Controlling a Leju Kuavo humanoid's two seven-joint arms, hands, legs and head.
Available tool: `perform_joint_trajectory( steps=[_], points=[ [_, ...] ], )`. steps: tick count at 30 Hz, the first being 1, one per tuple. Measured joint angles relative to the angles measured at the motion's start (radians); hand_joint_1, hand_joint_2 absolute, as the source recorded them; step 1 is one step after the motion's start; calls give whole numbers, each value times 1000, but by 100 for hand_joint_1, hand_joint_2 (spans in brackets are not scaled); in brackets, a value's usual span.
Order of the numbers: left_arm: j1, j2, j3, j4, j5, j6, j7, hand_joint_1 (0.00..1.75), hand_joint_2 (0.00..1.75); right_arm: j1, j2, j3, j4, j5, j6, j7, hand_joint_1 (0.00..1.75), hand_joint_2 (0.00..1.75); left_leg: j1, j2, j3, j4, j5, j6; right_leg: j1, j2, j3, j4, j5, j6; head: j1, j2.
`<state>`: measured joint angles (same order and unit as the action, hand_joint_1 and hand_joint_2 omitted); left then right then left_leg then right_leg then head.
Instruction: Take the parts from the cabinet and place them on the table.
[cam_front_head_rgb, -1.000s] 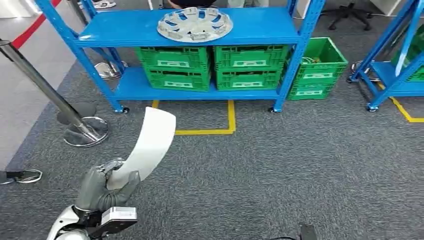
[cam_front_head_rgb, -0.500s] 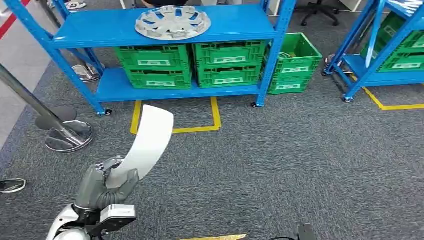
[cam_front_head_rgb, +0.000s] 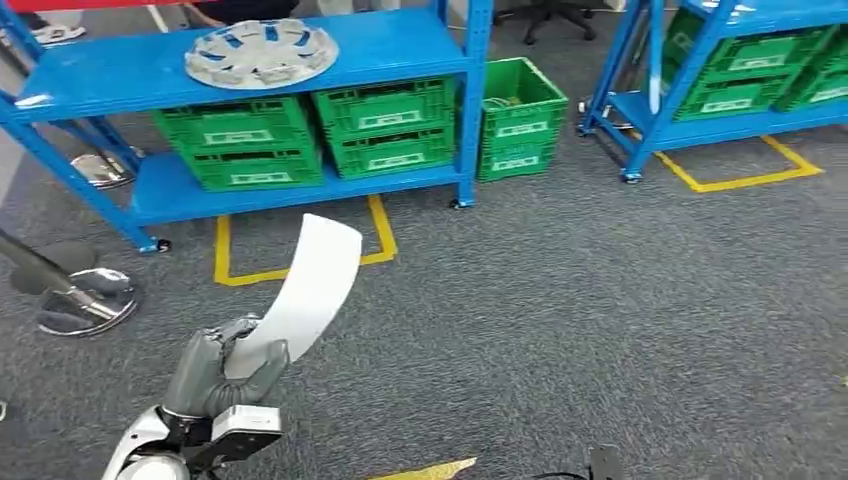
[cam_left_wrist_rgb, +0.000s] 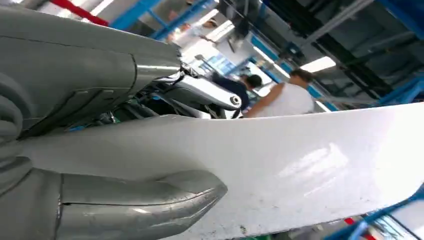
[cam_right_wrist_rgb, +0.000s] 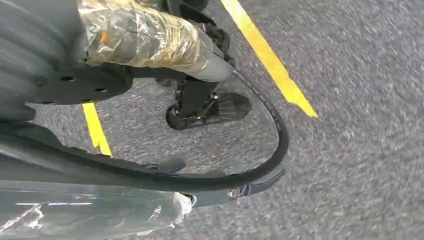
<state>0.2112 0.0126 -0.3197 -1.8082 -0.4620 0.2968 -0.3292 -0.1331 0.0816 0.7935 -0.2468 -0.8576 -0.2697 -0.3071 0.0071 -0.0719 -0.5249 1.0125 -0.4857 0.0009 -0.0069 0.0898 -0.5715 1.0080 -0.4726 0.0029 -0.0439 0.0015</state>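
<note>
Grey carpet floor (cam_front_head_rgb: 600, 330) with yellow tape lines (cam_front_head_rgb: 300, 268) marking bays. Far left: blue shelving rack (cam_front_head_rgb: 400, 45); on its upper shelf lies a silver wheel cover (cam_front_head_rgb: 260, 54), flat. Beneath it, green crates (cam_front_head_rgb: 310, 135) stacked in two columns on the lower shelf. Another stack of green crates (cam_front_head_rgb: 520, 120) stands on the floor just right of the rack's right post. Far right: second blue rack (cam_front_head_rgb: 640, 110) with more green crates (cam_front_head_rgb: 745, 75). Chrome stanchion base (cam_front_head_rgb: 85, 303) on the floor at left, near the rack's left leg.

Near left: left hand (cam_front_head_rgb: 225, 370) raised from the lower edge, fingers and thumb clamped around the lower end of a white curved panel (cam_front_head_rgb: 310, 285). Panel rises up and slightly right from the hand, over the carpet, well short of the rack. Left wrist view: thumb (cam_left_wrist_rgb: 140, 205) pressed against the panel's broad white face (cam_left_wrist_rgb: 300, 165), darker fingers on the other side; people stand blurred in the background.

Right hand: right wrist view looks at carpet, yellow tape and a black cable (cam_right_wrist_rgb: 270, 150); fingers not made out, cannot tell whether apart or together.
</note>
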Motion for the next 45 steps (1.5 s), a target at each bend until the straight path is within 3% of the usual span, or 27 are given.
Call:
perform_joint_trajectory(
  steps=[4,6,8,9,10,11,13,14,15,19,21,22,24,25,26,28,29,30,34,35,37,39,40,41,43,44,45],
  points=[
    [-7,-3,-3,8,-3,-1,-1,175,175,5,5,-4,0,8,4,7,0,175,5,34,-3,-25,-2,14,-3,24,-33,-3,13,28,-4,0],
    [-9,-6,-4,11,-3,-2,-2,175,175,5,6,-5,0,9,5,9,0,175,4,56,-5,-29,4,22,-2,-56,-66,71,-46,33,8,0],
    [-6,-7,-3,16,-7,-3,-2,175,175,1,7,-5,-1,11,9,11,0,175,-2,85,-10,-28,5,25,-3,-80,-140,239,-127,40,7,0],
    [-6,-7,-3,19,-10,-3,-2,175,175,2,7,-5,-1,14,13,11,0,175,-3,99,-13,-27,6,25,-3,-82,-165,301,-147,43,8,0],
    [-6,-7,-3,22,-10,-3,-2,175,175,4,7,-5,-1,17,16,11,0,175,-5,112,-13,-27,6,26,-3,-84,-164,311,-140,44,7,0],
    [-6,-7,-3,24,-10,-3,-2,175,175,7,7,-5,-1,21,17,11,0,175,-6,123,-12,-27,6,26,-3,-86,-140,277,-115,43,8,0],
    [-7,-8,-3,25,-10,-4,-2,175,175,8,7,-5,-1,22,18,11,0,175,-9,145,-10,-27,5,25,-2,-109,-35,98,-37,34,8,0],
    [-7,-8,-3,25,-11,-4,-2,175,175,6,7,-5,-1,23,17,11,0,175,-12,153,-7,-26,4,23,3,-156,15,14,-21,27,8,0],
    [-7,-8,-3,25,-11,-4,-2,175,175,2,7,-5,-1,23,18,11,0,175,-23,162,-10,-20,0,17,13,-187,33,-13,-31,19,8,0],
    [-9,-8,-3,25,-12,-5,-2,175,175,7,8,-6,-1,23,18,11,0,175,-20,196,-8,-19,-1,2,8,-137,20,-14,-17,-3,8,0],
    [-9,-8,-3,26,-11,-4,-2,175,175,6,10,-9,-1,22,17,12,0,175,-12,109,-29,40,-58,-13,2,-116,15,-16,-9,-14,2,0],
    [-7,-8,-3,26,-12,-4,-2,175,175,4,11,-9,-1,23,18,12,0,175,-8,91,-58,113,-100,-16,2,-105,12,-15,-7,-18,2,0],
    [-6,-7,-4,30,-11,-4,-2,175,175,5,12,-9,-1,23,18,12,0,175,-5,81,-126,270,-164,-21,3,-80,7,-14,-4,-20,2,0],
    [-6,-7,-4,32,-11,-4,-2,175,175,7,12,-9,-1,23,18,13,0,175,-4,81,-137,296,-162,-21,2,-67,7,-14,-2,-19,2,0],
    [-6,-7,-4,32,-11,-4,-2,175,175,9,12,-9,-1,23,18,13,0,175,-3,81,-124,272,-133,-21,2,-53,7,-13,-2,-18,2,0],
    [-7,-7,-4,32,-11,-4,-2,175,175,9,13,-9,-1,23,18,13,0,175,0,70,-55,126,-41,-16,2,-27,9,-10,0,-15,1,0],
    [-7,-7,-4,32,-11,-4,-2,175,175,8,14,-9,-1,23,18,13,0,175,3,38,-15,38,2,-12,1,-16,10,-10,0,-13,2,0],
    [-8,-7,-4,33,-11,-4,-2,175,175,6,15,-10,-1,24,18,13,0,175,5,0,-2,9,-9,-9,6,-7,5,-7,2,-7,2,0],
    [-11,-8,-4,33,-11,-15,-3,175,175,8,15,-10,-1,35,19,14,0,175,2,26,-3,-18,-9,7,-2,28,-22,-11,19,24,2,0],
    [-14,-8,-3,33,-11,-17,-3,175,175,9,15,-11,-1,38,19,15,0,175,10,45,-1,-30,0,16,-3,19,-32,0,8,26,1,0],
    [-14,-11,-3,34,-10,-20,-5,175,175,6,15,-11,-1,41,18,15,0,175,7,64,-4,-32,3,23,1,-60,-79,101,-60,32,15,0],
    [-13,-11,-2,38,-9,-21,-5,175,175,3,15,-12,-1,43,18,15,0,175,2,92,-7,-31,3,23,-2,-82,-148,259,-131,38,15,0],
    [-13,-11,-2,40,-8,-22,-6,175,175,3,15,-13,-1,45,18,16,0,175,0,104,-8,-31,4,24,-3,-84,-164,302,-142,40,15,0],
    [-13,-12,-2,41,-8,-24,-6,175,175,5,15,-13,-1,47,18,17,0,175,-1,117,-8,-31,4,23,-3,-86,-154,294,-127,40,15,0],
    [-14,-13,-1,41,-8,-29,-6,175,175,6,15,-13,-1,54,18,17,0,175,-2,138,-6,-30,3,23,-2,-97,-64,143,-53,36,15,0],
    [-16,-15,-1,41,-8,-32,-7,175,175,4,15,-13,-1,58,18,18,0,175,-2,148,-4,-30,2,20,-2,-122,-2,39,-17,33,15,0],
    [-17,-15,-1,41,-9,-34,-8,175,175,-1,15,-13,-1,58,18,18,0,175,-7,155,-3,-29,0,16,6,-162,26,-16,-34,31,16,0]
  ],
)
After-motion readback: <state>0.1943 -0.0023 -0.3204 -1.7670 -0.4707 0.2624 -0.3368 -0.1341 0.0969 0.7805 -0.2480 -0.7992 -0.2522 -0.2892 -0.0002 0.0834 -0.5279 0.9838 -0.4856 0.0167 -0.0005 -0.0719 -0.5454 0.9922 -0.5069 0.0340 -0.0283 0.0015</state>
